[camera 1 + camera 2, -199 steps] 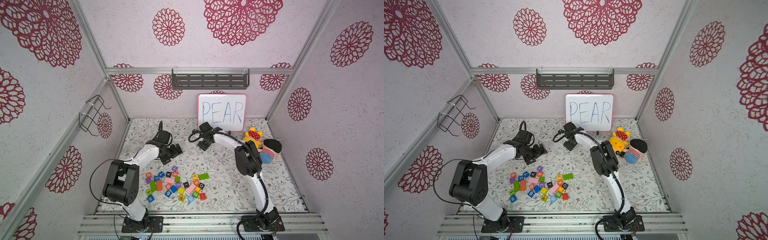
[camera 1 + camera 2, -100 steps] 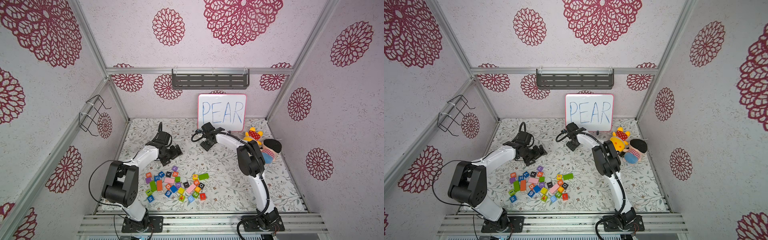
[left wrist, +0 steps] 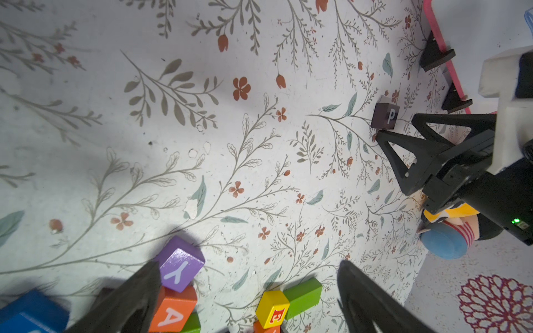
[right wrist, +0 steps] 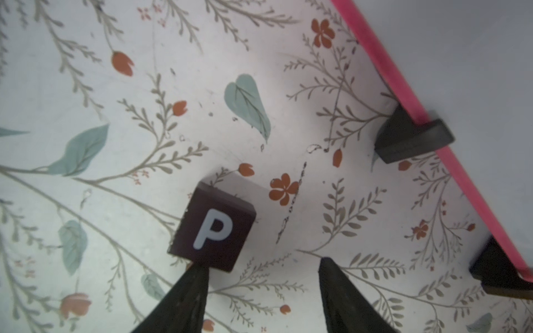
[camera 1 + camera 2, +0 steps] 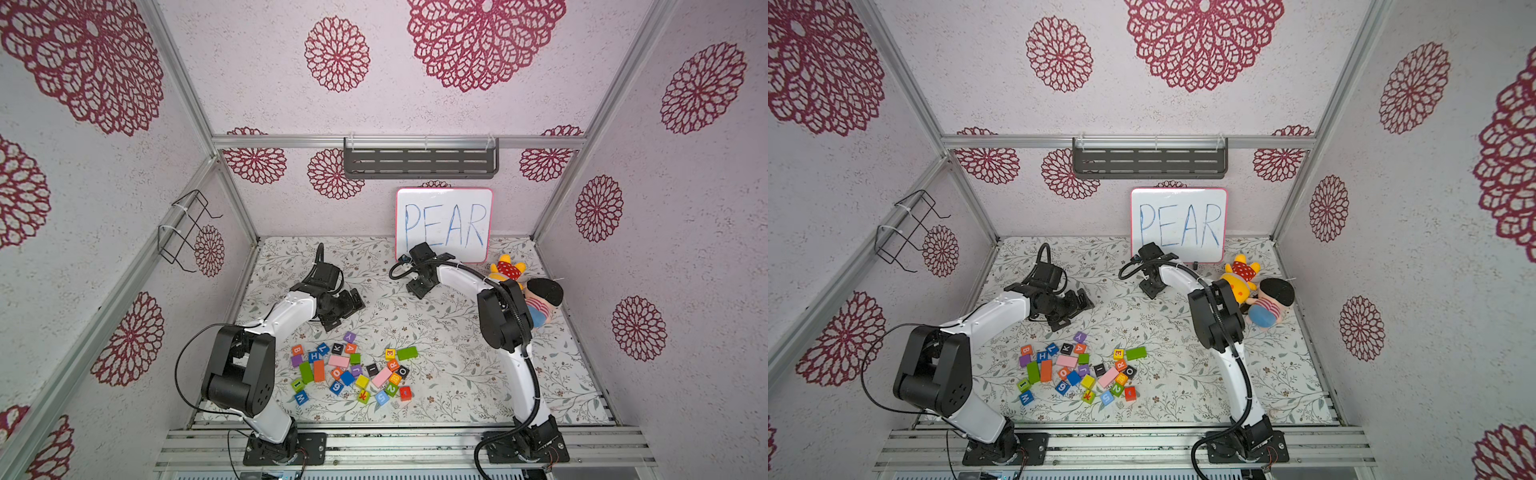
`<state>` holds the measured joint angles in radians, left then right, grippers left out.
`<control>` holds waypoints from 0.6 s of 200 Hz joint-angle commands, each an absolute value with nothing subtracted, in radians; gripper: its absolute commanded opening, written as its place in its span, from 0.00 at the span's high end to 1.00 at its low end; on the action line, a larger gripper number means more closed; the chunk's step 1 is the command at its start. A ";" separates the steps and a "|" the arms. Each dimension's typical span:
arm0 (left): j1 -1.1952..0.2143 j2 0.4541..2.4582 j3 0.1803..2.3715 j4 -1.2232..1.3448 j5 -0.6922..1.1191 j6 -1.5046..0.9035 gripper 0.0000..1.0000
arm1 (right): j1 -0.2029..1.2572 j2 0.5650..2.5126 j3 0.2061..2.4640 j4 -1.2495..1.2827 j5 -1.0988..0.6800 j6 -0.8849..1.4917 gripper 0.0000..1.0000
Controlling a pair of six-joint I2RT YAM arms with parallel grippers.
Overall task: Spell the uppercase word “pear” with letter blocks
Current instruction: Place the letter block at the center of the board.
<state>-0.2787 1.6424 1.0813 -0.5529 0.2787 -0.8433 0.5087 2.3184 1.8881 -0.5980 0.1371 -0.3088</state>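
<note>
The black P block (image 4: 213, 227) sits on the floral mat near the whiteboard, also seen in the left wrist view (image 3: 385, 115). My right gripper (image 4: 261, 263) is open and empty. One of its fingertips (image 4: 199, 269) is right at the block's near edge, and the block lies ahead of the jaws, not between them. The orange-red A block (image 5: 351, 348), yellow E block (image 5: 390, 354) and orange-red R block (image 5: 392, 365) lie in the pile at the front. My left gripper (image 3: 248, 265) hangs wide open and empty above the mat, just behind the pile.
A whiteboard reading PEAR (image 5: 444, 224) leans at the back on black feet (image 4: 412, 138). Plush toys (image 5: 523, 286) lie at the right. The pile also holds a purple Y cube (image 3: 180, 263), a green long block (image 3: 302, 294) and several other cubes.
My right gripper has shifted slightly to the right and its jaws have stayed about as wide. The left arm has hardly moved.
</note>
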 commanded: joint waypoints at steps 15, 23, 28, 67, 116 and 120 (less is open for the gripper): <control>-0.282 1.623 1.077 -0.529 0.279 -0.850 0.02 | 0.503 2.254 1.881 -0.606 0.120 -0.271 0.37; -0.282 1.623 1.074 -0.529 0.279 -0.850 0.02 | 0.506 2.252 1.881 -0.610 0.106 -0.267 0.37; -0.282 1.623 1.075 -0.529 0.279 -0.848 0.02 | 0.508 2.250 1.880 -0.613 0.094 -0.265 0.38; -0.282 1.621 1.068 -0.529 0.281 -0.847 0.02 | 0.509 2.233 1.917 -0.647 0.041 -0.049 0.42; -0.282 1.625 1.058 -0.510 0.292 -0.852 0.02 | 0.513 2.218 1.902 -0.579 0.022 0.367 0.48; -0.282 1.625 1.058 -0.511 0.292 -0.851 0.02 | 0.514 2.221 1.900 -0.575 0.018 0.374 0.48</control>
<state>-0.2787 1.6424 1.0630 -0.5381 0.2806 -0.8440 0.5087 2.3100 1.8957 -0.6083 0.0471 0.1421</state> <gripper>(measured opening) 0.981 0.516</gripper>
